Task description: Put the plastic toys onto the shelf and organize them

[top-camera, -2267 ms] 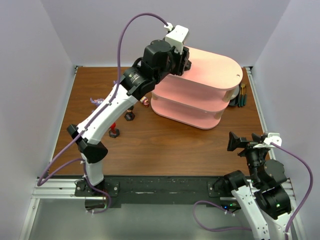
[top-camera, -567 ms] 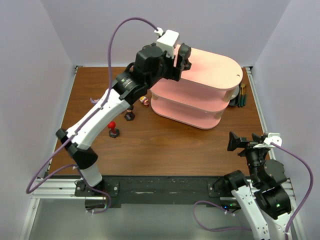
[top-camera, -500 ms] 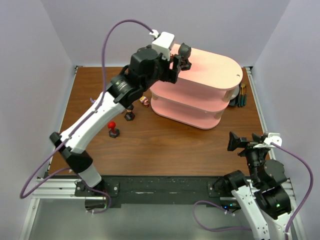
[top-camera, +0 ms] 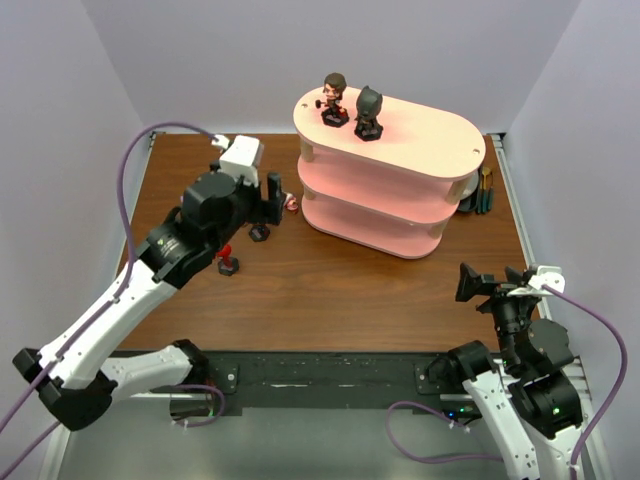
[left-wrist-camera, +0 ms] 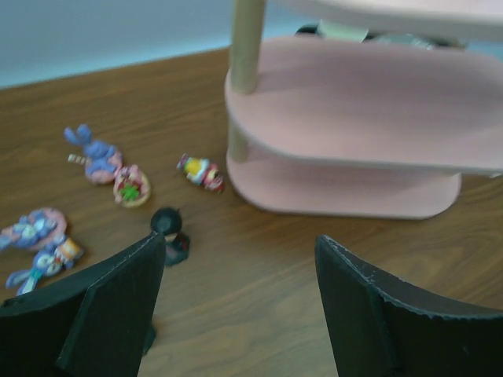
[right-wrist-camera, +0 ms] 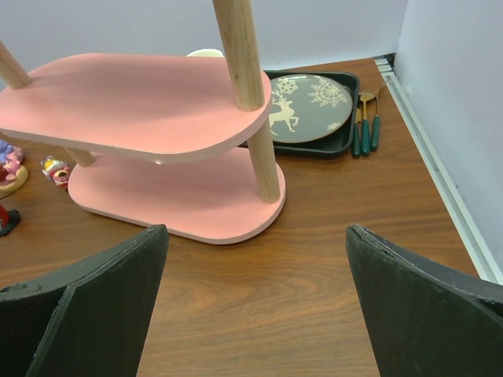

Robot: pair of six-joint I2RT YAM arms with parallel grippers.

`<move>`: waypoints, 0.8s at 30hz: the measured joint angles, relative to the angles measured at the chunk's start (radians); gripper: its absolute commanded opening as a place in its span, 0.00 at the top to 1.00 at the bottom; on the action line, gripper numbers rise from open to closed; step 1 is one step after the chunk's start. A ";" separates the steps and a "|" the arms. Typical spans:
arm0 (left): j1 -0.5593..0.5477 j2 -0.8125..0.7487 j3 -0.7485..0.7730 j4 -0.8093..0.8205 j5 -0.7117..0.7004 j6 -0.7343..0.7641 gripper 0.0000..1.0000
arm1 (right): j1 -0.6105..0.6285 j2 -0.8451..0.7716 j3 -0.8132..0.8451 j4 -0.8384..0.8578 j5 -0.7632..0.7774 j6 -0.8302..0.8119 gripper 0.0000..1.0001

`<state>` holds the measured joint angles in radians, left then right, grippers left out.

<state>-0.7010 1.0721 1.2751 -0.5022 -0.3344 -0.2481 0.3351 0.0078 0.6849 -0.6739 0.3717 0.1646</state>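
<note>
Right now two toys stand upright on the top board of the shelf (top-camera: 420, 150), near its left end: a brown-haired figure (top-camera: 334, 98) and, just beside it on the right, a black-masked figure (top-camera: 368, 111). The left gripper (top-camera: 272, 197) hangs high over the table (top-camera: 350, 290), just left of the shelf. Its jaws are spread with nothing between them, and its wrist view shows mostly bare wood between the two fingers (left-wrist-camera: 118, 306). More toys sit on the table left of the shelf. A black-haired figure (top-camera: 259, 231) stands upright near that gripper, and a red-masked figure (top-camera: 228, 262) stands nearer the arm bases. A tiny red toy (top-camera: 290, 203) lies close to the shelf's bottom board. The left wrist view also shows a tiny pink-and-green toy (left-wrist-camera: 131, 184) just beside a purple-blue creature (left-wrist-camera: 90, 149), with two more creatures (left-wrist-camera: 31, 232) lying at the left edge of that view. The right gripper (top-camera: 492, 282) is held above the near right part of the table, well apart from the shelf, its jaws wide and empty. Behind the shelf's right end lies a dark tray (right-wrist-camera: 310, 110) with a deer pattern. Teal-handled spoons (right-wrist-camera: 365, 126) lie just beside the tray, toward the wall.
</note>
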 measured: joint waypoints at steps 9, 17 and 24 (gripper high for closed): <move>0.186 -0.170 -0.375 -0.044 0.010 -0.059 0.18 | 0.000 0.000 0.000 0.000 0.001 0.000 0.01; 0.331 -0.200 -0.504 -0.016 0.088 -0.067 0.17 | 0.000 0.000 0.000 0.000 0.001 0.000 0.01; 0.491 -0.209 -0.612 0.043 0.194 -0.072 0.19 | 0.000 0.000 0.000 -0.003 0.000 0.000 0.01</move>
<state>-0.2104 0.8627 0.6632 -0.4591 -0.1402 -0.3199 0.3347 0.0078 0.6849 -0.6769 0.3721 0.1650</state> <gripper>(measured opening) 0.815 0.986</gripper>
